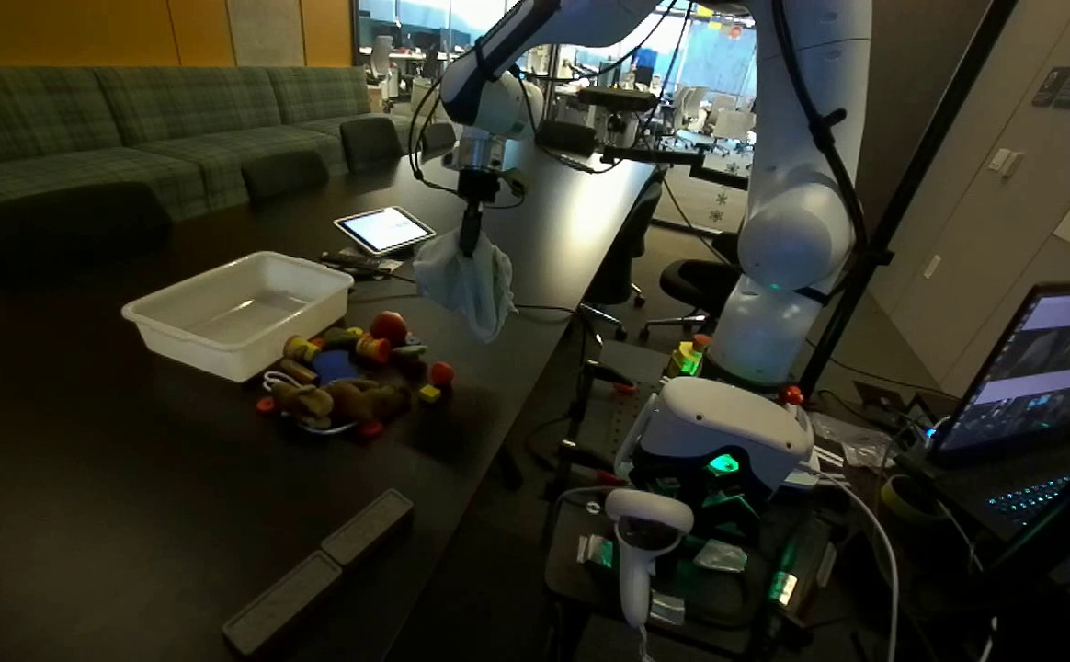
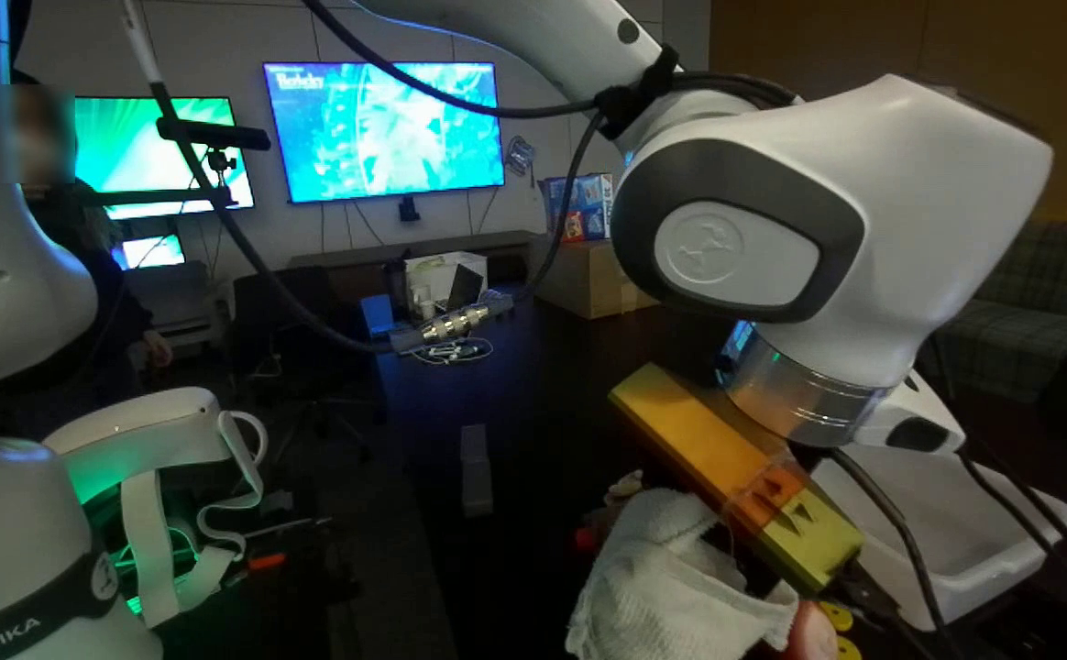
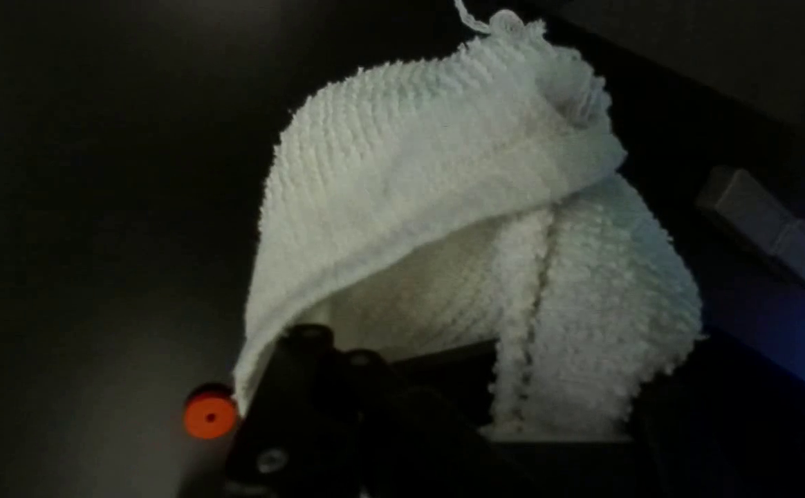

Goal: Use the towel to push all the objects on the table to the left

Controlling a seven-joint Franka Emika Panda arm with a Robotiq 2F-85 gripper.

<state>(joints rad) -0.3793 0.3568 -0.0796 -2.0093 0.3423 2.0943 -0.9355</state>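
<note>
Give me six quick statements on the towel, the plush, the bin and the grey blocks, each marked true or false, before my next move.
1. The hand is shut on the towel. True.
2. The brown plush lies outside the white bin. True.
3. The towel hangs inside the bin. False: it hangs from the hand, outside the bin.
4. The bin is turned upside down. False: its open side faces up.
5. Two grey blocks lie end to end on the table. True.
6. The grey blocks touch the plush. False: they lie clearly apart from it.
</note>
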